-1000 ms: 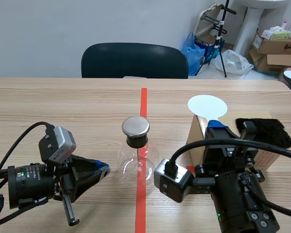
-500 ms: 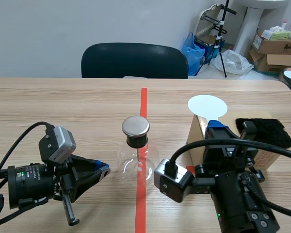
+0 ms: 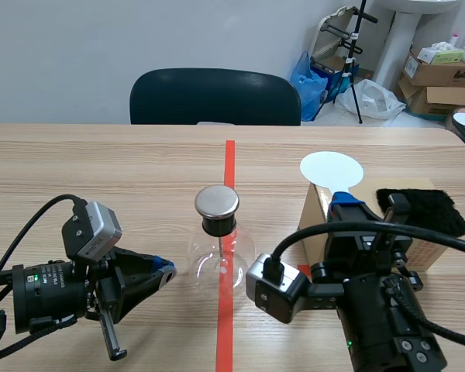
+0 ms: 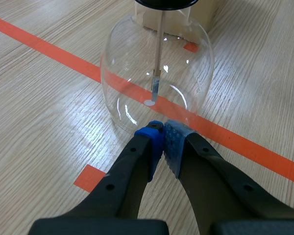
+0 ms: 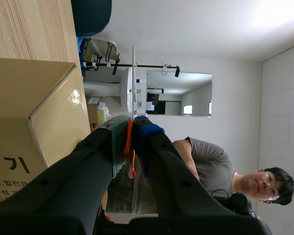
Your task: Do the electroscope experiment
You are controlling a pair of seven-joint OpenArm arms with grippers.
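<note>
The electroscope, a clear glass flask with a black stopper and a round metal cap, stands on the red centre tape line. Its inner rod and foil strip hang straight down. My left gripper lies low on the table, shut on nothing, its tips just short of the flask's base. My right gripper is shut on the orange handle of a white disc paddle, held flat in front of it. In the right wrist view the disc is edge-on.
A cardboard box with a black furry cloth on top stands beside and behind my right gripper; its side shows at the left of the right wrist view. A dark chair is at the table's far edge. A person shows in the right wrist view.
</note>
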